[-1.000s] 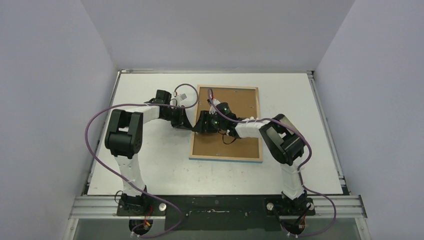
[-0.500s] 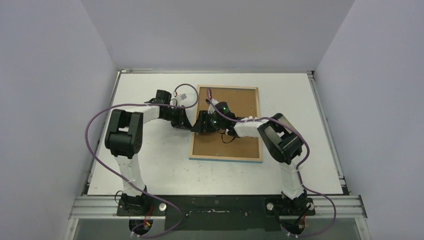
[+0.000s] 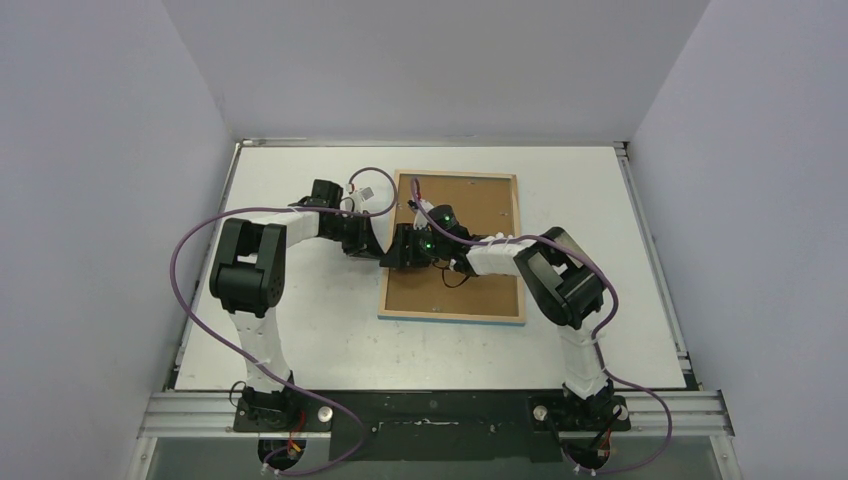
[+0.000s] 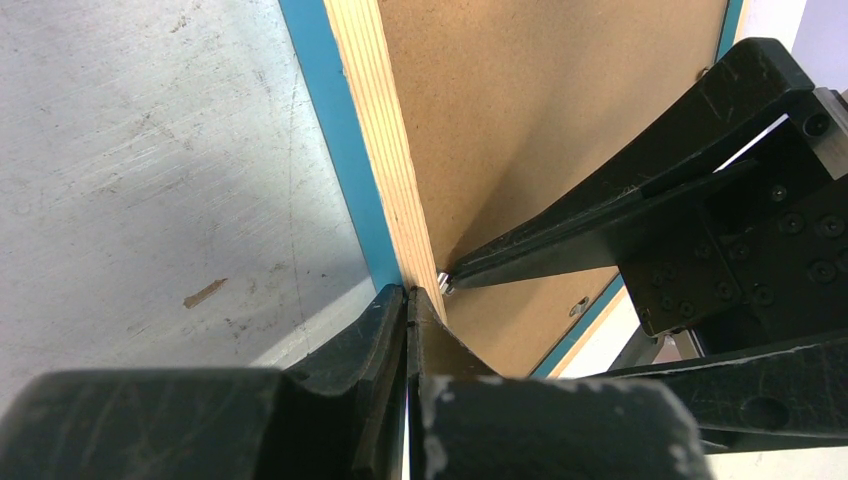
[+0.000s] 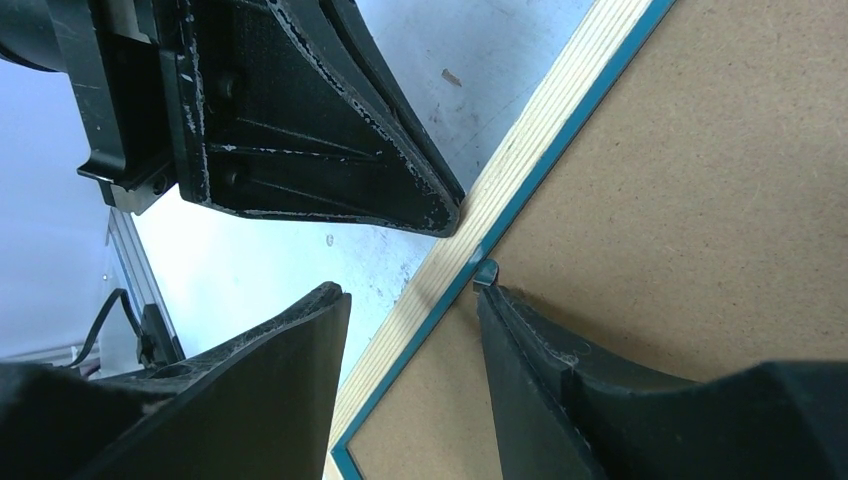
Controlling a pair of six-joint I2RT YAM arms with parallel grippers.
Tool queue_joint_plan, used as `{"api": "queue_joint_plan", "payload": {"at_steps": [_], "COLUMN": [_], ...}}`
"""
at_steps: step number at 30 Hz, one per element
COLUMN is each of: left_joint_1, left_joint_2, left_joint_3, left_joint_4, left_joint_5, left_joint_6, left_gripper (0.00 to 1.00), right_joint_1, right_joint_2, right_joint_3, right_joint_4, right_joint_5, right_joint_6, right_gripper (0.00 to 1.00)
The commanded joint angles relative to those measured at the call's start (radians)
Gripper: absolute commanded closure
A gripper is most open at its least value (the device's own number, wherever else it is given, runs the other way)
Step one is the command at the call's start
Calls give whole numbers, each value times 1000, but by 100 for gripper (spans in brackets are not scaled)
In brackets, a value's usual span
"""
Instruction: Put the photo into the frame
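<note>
The frame (image 3: 452, 316) lies face down on the table, its wooden reverse up, with a thin blue edge (image 4: 330, 130). A plain brown backing board (image 3: 480, 210) fills it. The photo is hidden. My left gripper (image 4: 408, 295) is shut, with its tip against the frame's left rim (image 4: 375, 130). It also shows in the top view (image 3: 368, 243). My right gripper (image 5: 410, 295) is open and straddles that same rim (image 5: 530, 150). One of its fingertips (image 5: 495, 305) touches a small metal tab (image 5: 484, 270) at the board's edge.
The white table (image 3: 300, 330) is walled by pale panels on three sides. The two grippers stand almost tip to tip at the frame's left side (image 3: 392, 250). A second small tab (image 4: 578, 306) sits further along the board. Purple cables loop over both arms.
The right wrist has shifted slightly to the left over the frame's left side. The left arm and the frame have not visibly moved.
</note>
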Motion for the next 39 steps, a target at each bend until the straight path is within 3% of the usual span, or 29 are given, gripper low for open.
{"api": "queue_joint_plan", "payload": {"at_steps": [1, 39], "left_joint_1": [-1, -1], "left_joint_2": [1, 16], "left_joint_3": [30, 54], "left_joint_4": [13, 25], "left_joint_5": [23, 20], "left_joint_6": [-9, -29], "left_gripper": [100, 100], "right_joint_1": [-3, -21], "right_joint_2": [3, 51], "right_joint_3": [40, 59], "right_joint_4": [7, 48], "right_joint_5": [8, -104], "right_joint_6": [-49, -36], "right_gripper": [49, 49]}}
